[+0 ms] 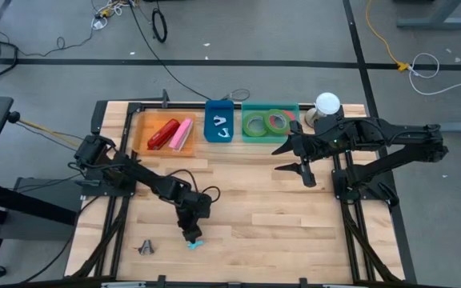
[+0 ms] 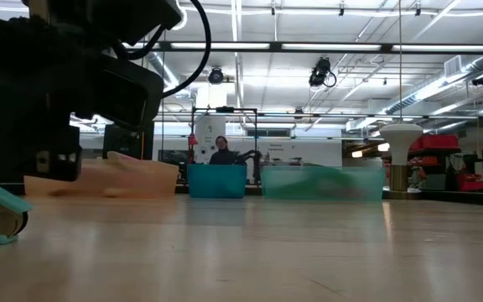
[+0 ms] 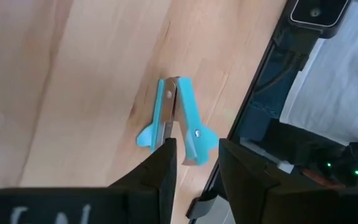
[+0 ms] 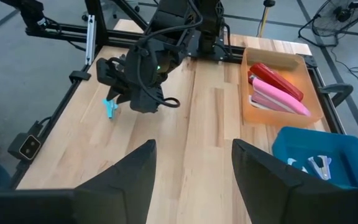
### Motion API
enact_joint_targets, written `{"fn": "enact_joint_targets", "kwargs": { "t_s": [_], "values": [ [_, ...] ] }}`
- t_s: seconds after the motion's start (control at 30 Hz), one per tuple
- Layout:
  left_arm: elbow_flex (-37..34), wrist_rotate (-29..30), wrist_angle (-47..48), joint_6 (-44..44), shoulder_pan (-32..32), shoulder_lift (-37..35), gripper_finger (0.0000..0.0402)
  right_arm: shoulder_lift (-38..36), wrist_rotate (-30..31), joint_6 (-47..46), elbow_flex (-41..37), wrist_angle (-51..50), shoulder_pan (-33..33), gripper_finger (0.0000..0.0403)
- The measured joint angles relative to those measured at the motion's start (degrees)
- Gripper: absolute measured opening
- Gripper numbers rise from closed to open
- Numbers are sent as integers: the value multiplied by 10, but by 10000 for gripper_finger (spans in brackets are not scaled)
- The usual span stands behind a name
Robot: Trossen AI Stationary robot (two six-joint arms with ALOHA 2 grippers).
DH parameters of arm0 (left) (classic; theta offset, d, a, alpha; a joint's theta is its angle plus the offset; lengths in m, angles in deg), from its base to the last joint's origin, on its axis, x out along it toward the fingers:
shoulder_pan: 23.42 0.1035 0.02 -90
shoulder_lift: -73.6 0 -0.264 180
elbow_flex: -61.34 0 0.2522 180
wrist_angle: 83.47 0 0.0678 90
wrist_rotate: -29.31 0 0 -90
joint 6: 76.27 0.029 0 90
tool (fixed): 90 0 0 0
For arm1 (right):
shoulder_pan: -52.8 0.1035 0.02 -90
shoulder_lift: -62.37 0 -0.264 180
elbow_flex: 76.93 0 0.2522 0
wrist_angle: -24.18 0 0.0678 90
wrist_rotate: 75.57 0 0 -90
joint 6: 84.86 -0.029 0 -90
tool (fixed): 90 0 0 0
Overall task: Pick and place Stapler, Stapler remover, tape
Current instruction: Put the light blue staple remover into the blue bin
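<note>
A wooden table (image 1: 246,204) carries three bins along its far edge: orange (image 1: 140,132) left, blue (image 1: 212,106) middle, green (image 1: 250,107) right (a white lamp (image 1: 327,103) stands beside it).

A light blue staple remover (image 3: 178,121) lies on the wooden table (image 3: 73,74) near its dark edge frame, just beyond the left gripper's (image 3: 197,168) two parted dark fingers (image 3: 160,174).

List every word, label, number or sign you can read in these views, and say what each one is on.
None can be read for certain.
Pale marks on the left gripper body, at the edge of the left wrist view: cut off, unreadable.
Stapler remover, staplers, tape, trays: no print visible.
Room behind the table in the low view: signage too blurred.
</note>
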Motion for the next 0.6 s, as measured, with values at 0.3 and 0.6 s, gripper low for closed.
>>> {"fn": "enact_joint_targets", "kwargs": {
  "t_s": [0.3,0.6],
  "values": [
    [0,-2,0,-1,-6,0,121,0,0,0,0,0,0,210],
    [0,5,0,0,-5,0,121,0,0,0,0,0,0,210]
  ]
}}
